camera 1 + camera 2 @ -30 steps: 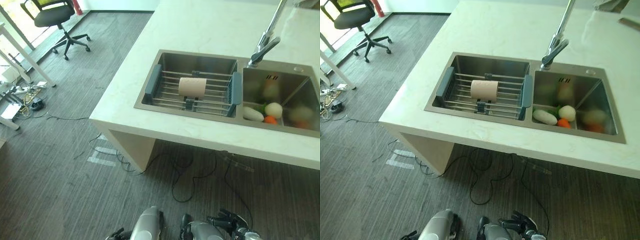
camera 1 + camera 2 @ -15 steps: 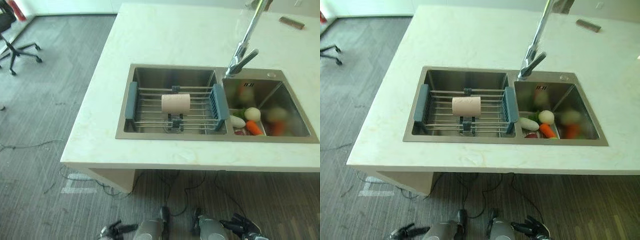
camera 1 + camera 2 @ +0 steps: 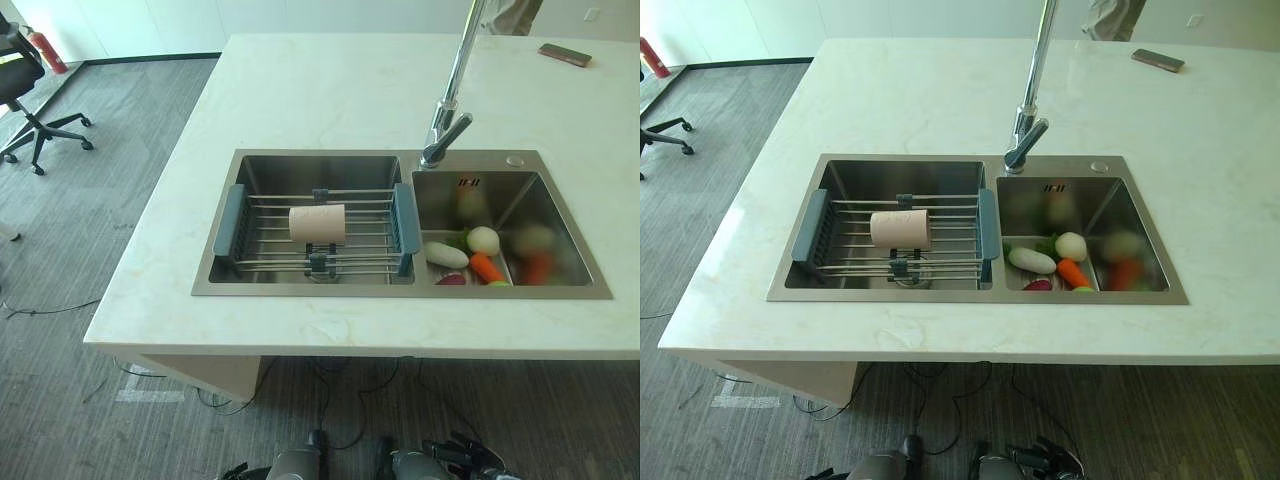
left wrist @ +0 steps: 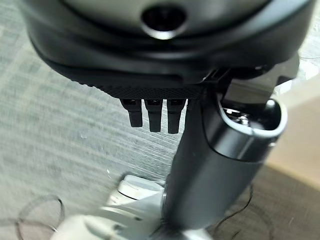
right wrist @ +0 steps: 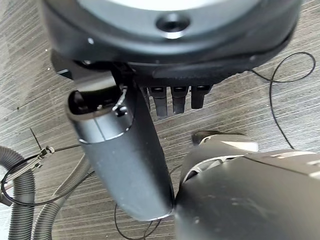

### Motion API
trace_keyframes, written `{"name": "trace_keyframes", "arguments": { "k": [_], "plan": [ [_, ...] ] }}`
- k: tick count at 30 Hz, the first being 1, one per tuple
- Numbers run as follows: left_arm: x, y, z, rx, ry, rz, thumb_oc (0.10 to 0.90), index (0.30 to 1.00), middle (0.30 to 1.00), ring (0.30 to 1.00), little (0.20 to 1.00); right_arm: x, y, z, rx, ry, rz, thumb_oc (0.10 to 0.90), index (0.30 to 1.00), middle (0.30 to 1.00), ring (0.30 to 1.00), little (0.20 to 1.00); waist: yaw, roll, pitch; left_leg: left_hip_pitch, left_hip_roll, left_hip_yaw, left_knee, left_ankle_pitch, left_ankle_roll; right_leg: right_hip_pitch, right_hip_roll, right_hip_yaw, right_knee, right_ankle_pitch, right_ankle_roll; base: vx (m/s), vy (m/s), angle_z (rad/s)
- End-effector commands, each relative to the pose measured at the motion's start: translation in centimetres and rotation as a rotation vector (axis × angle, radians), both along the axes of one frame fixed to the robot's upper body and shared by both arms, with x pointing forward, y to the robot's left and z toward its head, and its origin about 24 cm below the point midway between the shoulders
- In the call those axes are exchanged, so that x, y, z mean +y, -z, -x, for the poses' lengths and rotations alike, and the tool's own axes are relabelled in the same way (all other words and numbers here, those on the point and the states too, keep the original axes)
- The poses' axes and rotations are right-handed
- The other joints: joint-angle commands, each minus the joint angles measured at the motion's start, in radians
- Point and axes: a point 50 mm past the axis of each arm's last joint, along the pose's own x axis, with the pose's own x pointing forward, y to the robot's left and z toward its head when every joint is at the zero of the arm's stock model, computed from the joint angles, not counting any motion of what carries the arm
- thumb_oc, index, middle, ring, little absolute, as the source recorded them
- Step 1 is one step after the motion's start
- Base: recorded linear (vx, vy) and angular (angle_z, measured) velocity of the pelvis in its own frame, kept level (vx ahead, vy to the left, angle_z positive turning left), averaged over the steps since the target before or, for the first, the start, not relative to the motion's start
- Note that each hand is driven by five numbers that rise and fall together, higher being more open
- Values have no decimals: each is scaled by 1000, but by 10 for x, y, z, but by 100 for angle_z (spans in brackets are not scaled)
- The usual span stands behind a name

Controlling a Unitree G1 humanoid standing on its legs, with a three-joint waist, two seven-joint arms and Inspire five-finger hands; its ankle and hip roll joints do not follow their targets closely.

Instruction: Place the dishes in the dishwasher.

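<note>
Your robot stands before the pale bench (image 3: 330,95), both hands hanging low: the left hand (image 4: 155,112) and right hand (image 5: 175,100) show fingers straight and relaxed, holding nothing. The dish at stake, a beige cup (image 3: 317,223), lies on its side on the wire rack (image 3: 318,232) spanning the left basin of the sink (image 3: 215,275); vegetables (image 3: 470,255) sit in the right basin. No dishwasher is visible. The likely risk: a cup lying sideways on bars may roll away from your fingers.
</note>
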Motion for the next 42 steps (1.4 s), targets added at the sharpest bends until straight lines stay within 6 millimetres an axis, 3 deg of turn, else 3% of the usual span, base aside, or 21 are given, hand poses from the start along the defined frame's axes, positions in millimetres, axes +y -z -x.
{"name": "trace_keyframes", "arguments": {
  "k": [1,5,6,7,8,11,14,15,16,17,19,21,23,27,31,42],
  "plan": [
    [22,-7,-1,-136,-285,-79,800,900,900,900,900,-19,-5,4,-26,29,37,800,900,900,900,900,-1,19,19,2,9,-5,44,-102,-11,39,-40,22,-33,-51,76,11,7,16],
    [76,-33,-10,-345,-514,-277,800,900,900,900,900,-36,-10,9,-12,19,66,800,900,900,900,900,-1,37,21,-9,5,-12,44,-97,-20,34,-52,14,-33,-60,76,-2,50,16],
    [101,-51,-15,-428,-561,-411,800,900,900,900,900,-43,-12,11,-8,14,84,800,900,900,900,900,1,49,22,-15,5,-14,44,-93,-23,31,-58,8,-33,-63,76,-8,75,8],
    [111,-59,-18,-463,-572,-463,800,900,900,900,900,-46,-13,12,-6,15,90,800,900,900,900,900,3,54,23,-17,6,-15,44,-91,-24,31,-60,4,-33,-64,75,-3,110,19],
    [152,-99,-31,-569,-557,-668,800,900,900,900,900,-53,-15,15,-1,16,113,800,900,900,900,900,12,74,24,-24,6,-20,44,-84,-26,30,-64,-4,-33,-69,73,13,82,30],
    [193,-165,-51,-698,-394,-1002,800,900,900,900,900,-54,-14,18,8,10,133,800,900,900,900,900,27,92,21,-36,9,-29,44,-76,-31,29,-69,-14,-33,-73,72,17,42,22],
    [228,-254,-70,-864,-215,-1300,800,900,900,900,900,-52,-14,18,30,-36,157,800,900,900,900,900,45,105,15,-48,9,-42,44,-69,-37,26,-69,-20,-33,-77,71,16,7,12],
    [231,-278,-75,-926,-158,-1377,800,900,900,900,900,-51,-14,16,29,-50,159,800,900,900,900,900,49,107,14,-50,9,-45,44,-67,-37,27,-69,-22,-33,-78,70,30,-16,6],
    [237,-317,-83,-1003,-86,-1446,800,900,900,900,900,-50,-14,12,28,-58,160,800,900,900,900,900,53,109,11,-51,12,-45,44,-66,-39,29,-68,-25,-33,-79,70,40,-36,5],
    [236,-355,-95,-1073,-10,-1496,800,900,900,900,900,-49,-15,9,27,-55,156,800,900,900,900,900,58,111,8,-51,14,-44,44,-65,-41,32,-66,-29,-33,-80,69,50,-50,8],
    [221,-408,-112,-1234,151,-1529,800,900,900,900,900,-47,-15,4,31,-57,147,800,900,900,900,900,64,112,0,-48,20,-41,44,-65,-44,39,-64,-37,-33,-83,70,63,-57,16],
    [200,-443,-128,-1355,304,-1520,800,900,900,900,900,-44,-14,2,44,-69,139,800,900,900,900,900,64,110,-6,-43,24,-37,44,-67,-48,46,-62,-40,-33,-85,73,71,-57,16],
    [169,-474,-144,-1545,490,-1391,800,900,900,900,900,-43,-13,3,68,-82,131,800,900,900,900,900,61,108,-12,-36,28,-33,44,-69,-51,52,-60,-39,-33,-85,77,82,-66,1],
    [114,-496,-171,-1684,737,-1207,800,900,900,900,900,-43,-12,5,87,-88,117,800,900,900,900,900,45,103,-13,-30,35,-23,44,-69,-57,55,-55,-32,-33,-82,83,56,-64,-4],
    [75,-504,-201,-1626,935,-1190,800,900,900,900,900,-46,-14,2,82,-93,105,800,900,900,900,900,8,101,1,-32,44,-3,44,-66,-63,42,-48,-12,-33,-72,87,17,-47,-10],
    [60,-479,-236,-1399,1098,-1202,800,900,900,900,900,-51,-15,7,64,-66,103,800,900,900,900,900,-54,103,50,-64,44,24,44,-48,-61,-4,-42,32,-33,-43,90,-14,2,-12]
  ]
}}
